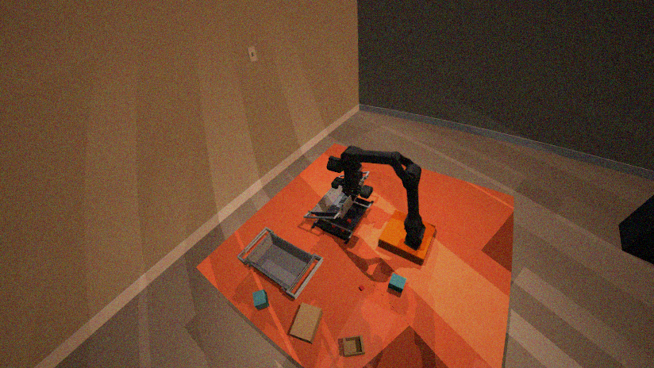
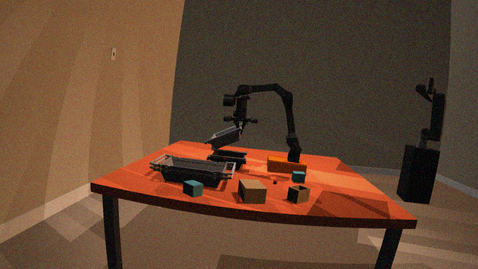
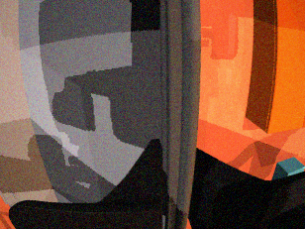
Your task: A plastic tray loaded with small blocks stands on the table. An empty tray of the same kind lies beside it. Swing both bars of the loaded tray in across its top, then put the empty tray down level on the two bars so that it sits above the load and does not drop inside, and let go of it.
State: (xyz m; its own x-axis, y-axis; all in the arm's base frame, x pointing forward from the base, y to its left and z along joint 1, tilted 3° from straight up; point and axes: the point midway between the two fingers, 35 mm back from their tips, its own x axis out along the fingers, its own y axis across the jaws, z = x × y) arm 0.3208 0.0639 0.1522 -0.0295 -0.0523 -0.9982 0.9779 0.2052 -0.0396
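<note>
My gripper [image 1: 350, 199] [image 2: 240, 127] [image 3: 164, 146] is shut on the rim of a grey empty tray [image 1: 332, 204] [image 2: 223, 136] [image 3: 99, 93]. The tray hangs tilted from the fingers, with its free end sagging to the left. It hovers just above a dark tray [image 1: 342, 224] [image 2: 227, 156] that lies on the table and holds small red blocks. A wire bar [image 1: 364, 174] shows at that tray's far end, behind the arm. I cannot tell how its other bar lies. In the wrist view the held tray fills the left half.
A larger grey tray [image 1: 278, 262] [image 2: 190, 170] with wire bars over its ends lies at the front left. Two teal cubes [image 1: 260, 298] [image 1: 396, 281], a brown box [image 1: 305, 321] [image 2: 252, 191] and a small open box [image 1: 351, 346] [image 2: 298, 193] lie near the front. The arm's orange base [image 1: 398, 237] stands to the right.
</note>
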